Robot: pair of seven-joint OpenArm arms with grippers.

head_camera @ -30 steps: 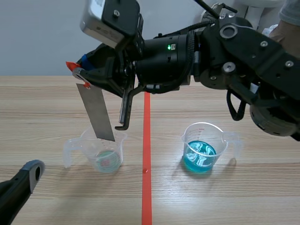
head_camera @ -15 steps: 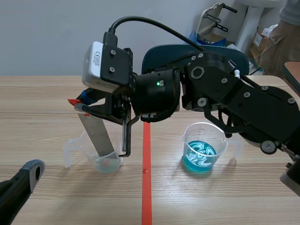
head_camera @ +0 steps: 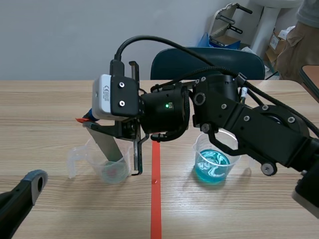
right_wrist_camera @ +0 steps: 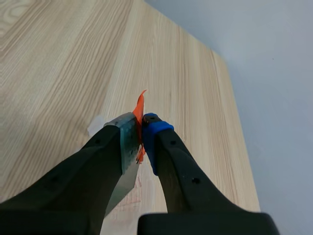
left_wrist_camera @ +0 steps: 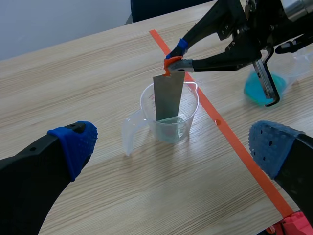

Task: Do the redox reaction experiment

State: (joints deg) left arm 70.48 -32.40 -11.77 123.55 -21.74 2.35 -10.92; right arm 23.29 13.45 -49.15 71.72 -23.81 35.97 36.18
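A grey metal strip [head_camera: 106,145] with an orange tab at its top stands tilted, its lower end inside the clear beaker [head_camera: 113,168] left of the tape line. My right gripper [head_camera: 88,121] reaches across from the right and is shut on the strip's top. In the right wrist view the strip [right_wrist_camera: 126,143] is pinched between the fingers [right_wrist_camera: 155,139]. The left wrist view shows the strip [left_wrist_camera: 169,95] in the beaker [left_wrist_camera: 168,128], ahead of my open left gripper [left_wrist_camera: 173,147]. A second beaker [head_camera: 215,158] holds blue liquid right of the line.
A dark chair [head_camera: 209,59] stands behind the table's far edge. Part of a person [head_camera: 298,35] shows at the back right. My right arm [head_camera: 239,114] hangs over the blue beaker. One left finger [head_camera: 27,188] sits low at the near left.
My right arm has come down, lowering the metal strip from above the clear beaker until its lower end is inside. The left gripper has not moved.
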